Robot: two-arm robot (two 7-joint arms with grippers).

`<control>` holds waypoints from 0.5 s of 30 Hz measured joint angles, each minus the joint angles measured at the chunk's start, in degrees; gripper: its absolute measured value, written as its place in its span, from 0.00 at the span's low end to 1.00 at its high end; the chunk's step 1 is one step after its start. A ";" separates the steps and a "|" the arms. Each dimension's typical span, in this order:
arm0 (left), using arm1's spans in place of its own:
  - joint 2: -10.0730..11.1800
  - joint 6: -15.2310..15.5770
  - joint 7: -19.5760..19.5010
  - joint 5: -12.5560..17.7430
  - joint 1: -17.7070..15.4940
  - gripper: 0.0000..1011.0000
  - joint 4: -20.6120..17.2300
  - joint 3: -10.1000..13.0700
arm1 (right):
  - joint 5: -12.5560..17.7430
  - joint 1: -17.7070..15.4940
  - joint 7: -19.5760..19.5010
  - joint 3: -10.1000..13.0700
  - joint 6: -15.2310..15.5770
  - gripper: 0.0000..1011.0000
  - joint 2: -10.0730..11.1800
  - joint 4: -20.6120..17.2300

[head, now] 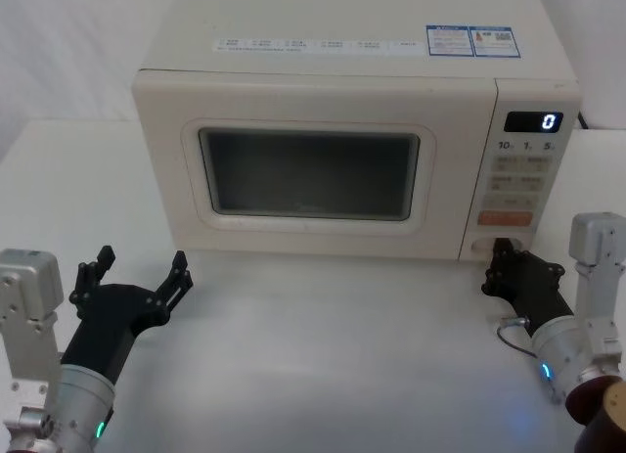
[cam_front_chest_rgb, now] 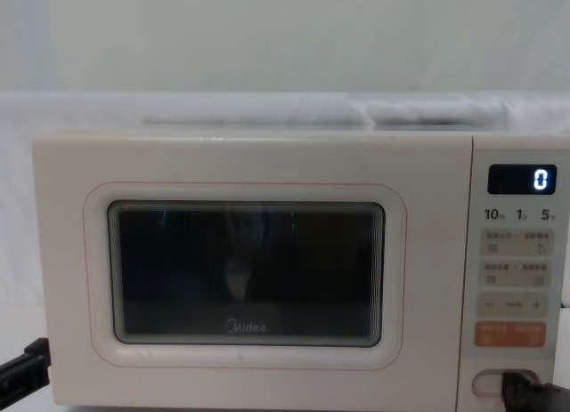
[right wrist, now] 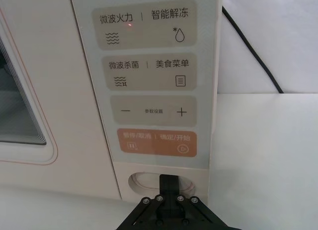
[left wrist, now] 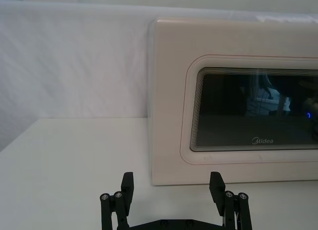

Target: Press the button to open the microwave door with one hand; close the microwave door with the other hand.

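My right gripper (right wrist: 168,183), fingers together, tip at wide cream oval button (right wrist: 149,182), low right on keypad. Cream door with dark window (head: 308,174) shut. Risk: tip slides off rim, door stays latched. My left gripper (head: 137,274) spread, near left; swinging door may strike it.

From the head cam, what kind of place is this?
Probably a lab test bench, not a home kitchen: a lone microwave on a bare white table, white sheeting behind it, and a robot end effector on each side, left, right.
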 joint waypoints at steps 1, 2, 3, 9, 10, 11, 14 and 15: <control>0.00 0.00 0.00 0.00 0.00 0.99 0.00 0.00 | 0.00 0.22 0.00 0.04 -0.11 0.00 -0.12 0.28; 0.00 0.00 0.00 0.00 0.00 0.99 0.00 0.00 | 0.00 0.34 0.00 0.06 -0.16 0.00 -0.18 0.42; 0.00 0.00 0.00 0.00 0.00 0.99 0.00 0.00 | 0.00 0.53 0.00 0.07 -0.26 0.00 -0.27 0.66; 0.00 0.00 0.00 0.00 0.00 0.99 0.00 0.00 | -0.21 1.14 -0.05 0.07 -0.48 0.00 -0.52 1.30; 0.00 0.00 0.00 0.00 0.00 0.99 0.00 0.00 | -0.23 1.25 -0.06 0.06 -0.60 0.00 -0.55 1.34; 0.00 -0.01 0.00 0.00 -0.01 0.99 0.00 0.00 | -0.28 1.40 -0.07 0.10 -0.80 0.00 -0.59 1.45; 0.00 0.00 0.00 0.00 0.00 0.99 0.00 0.00 | -0.38 1.61 -0.06 0.07 -0.88 0.00 -0.70 1.70; 0.00 0.00 0.00 0.00 0.00 0.99 0.00 0.00 | -0.40 1.66 -0.06 0.08 -0.91 0.00 -0.74 1.78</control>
